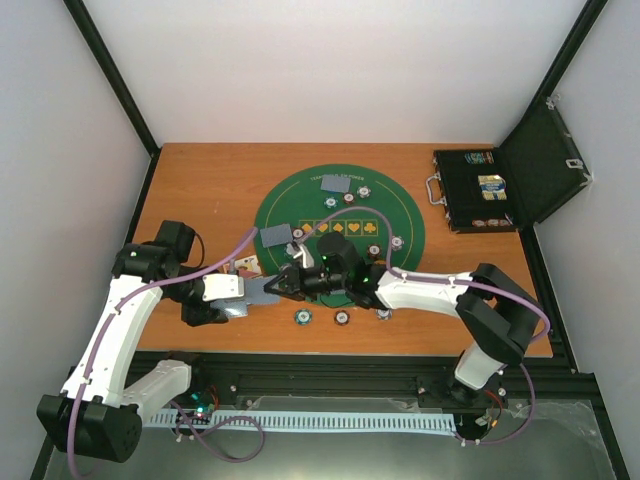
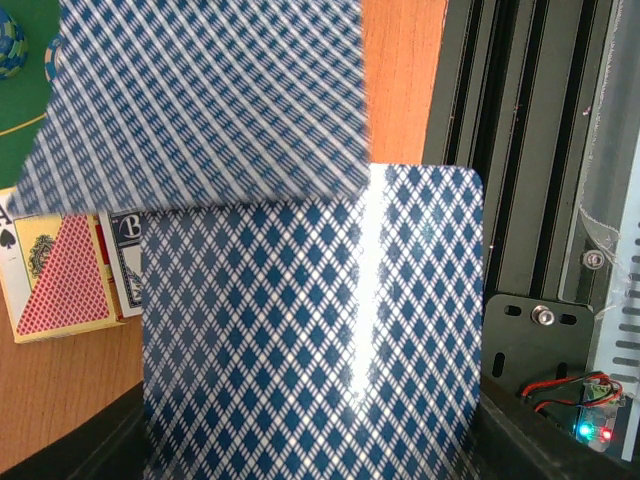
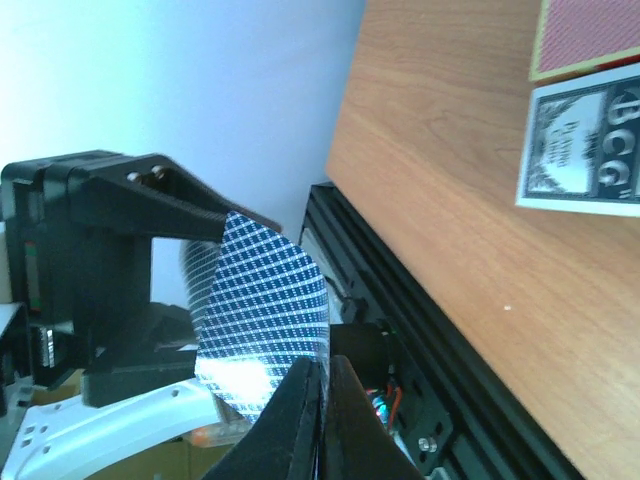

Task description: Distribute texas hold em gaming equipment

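- The left gripper (image 1: pixel 223 306) was clamped on the deck (image 2: pixel 310 340), back side up, seemingly offering it as a stack to deal from.
- One card (image 2: pixel 200 100) sat partway off the deck's top, toward the green mat (image 1: pixel 405 205).
- The right gripper (image 3: pixel 322 390) had its fingers pressed together, pinching that card's edge, probably to draw it clear for dealing.

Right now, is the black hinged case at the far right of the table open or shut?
Open: the black hinged case has its lid swung up and back, leaving the inside exposed.
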You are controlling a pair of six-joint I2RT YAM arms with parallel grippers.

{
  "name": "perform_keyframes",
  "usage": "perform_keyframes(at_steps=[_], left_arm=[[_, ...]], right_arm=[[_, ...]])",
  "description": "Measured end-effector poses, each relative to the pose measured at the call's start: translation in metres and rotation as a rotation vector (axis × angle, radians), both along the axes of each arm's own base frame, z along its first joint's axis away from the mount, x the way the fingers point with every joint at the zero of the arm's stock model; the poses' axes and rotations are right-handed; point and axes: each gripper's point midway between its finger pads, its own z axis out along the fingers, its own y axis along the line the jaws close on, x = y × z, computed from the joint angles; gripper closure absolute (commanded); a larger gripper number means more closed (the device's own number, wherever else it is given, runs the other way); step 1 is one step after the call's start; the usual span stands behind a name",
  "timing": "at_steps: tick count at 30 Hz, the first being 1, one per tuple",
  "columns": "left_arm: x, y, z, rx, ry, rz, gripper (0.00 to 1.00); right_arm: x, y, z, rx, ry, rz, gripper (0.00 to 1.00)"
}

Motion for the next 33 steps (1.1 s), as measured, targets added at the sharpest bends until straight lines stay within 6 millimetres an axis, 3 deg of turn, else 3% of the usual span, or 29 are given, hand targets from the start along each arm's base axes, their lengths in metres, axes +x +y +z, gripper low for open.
perform_keyframes(at_steps=[6,14,21,27,33], left_arm=[[0.0,0.0,0.0,-0.001,0.0,-0.001,0.97],[0.0,0.0,0.0,-0.002,0.0,-0.001,0.97],[0.0,-0.001,0.0,-0.004,0.003,0.0,0.98],[0.0,-0.001,-0.001,-0.003,0.009,0.0,0.98],[0.0,-0.001,-0.001,-0.002,0.008,0.0,0.98]], right_arm=[[0.034,-0.021,-0.013,-0.068,-0.003,-0.047,0.97],[0.141,-0.018,-0.022,-0.151,-0.083,-0.115,0.97],[0.212,-0.002,-0.083,-0.274,-0.076,-0.111,0.97],[0.236,0.006,-0.127,-0.365,-0.053,-0.087,0.97],[0.24,0.003,-0.131,-0.418,-0.069,-0.072,0.7]])
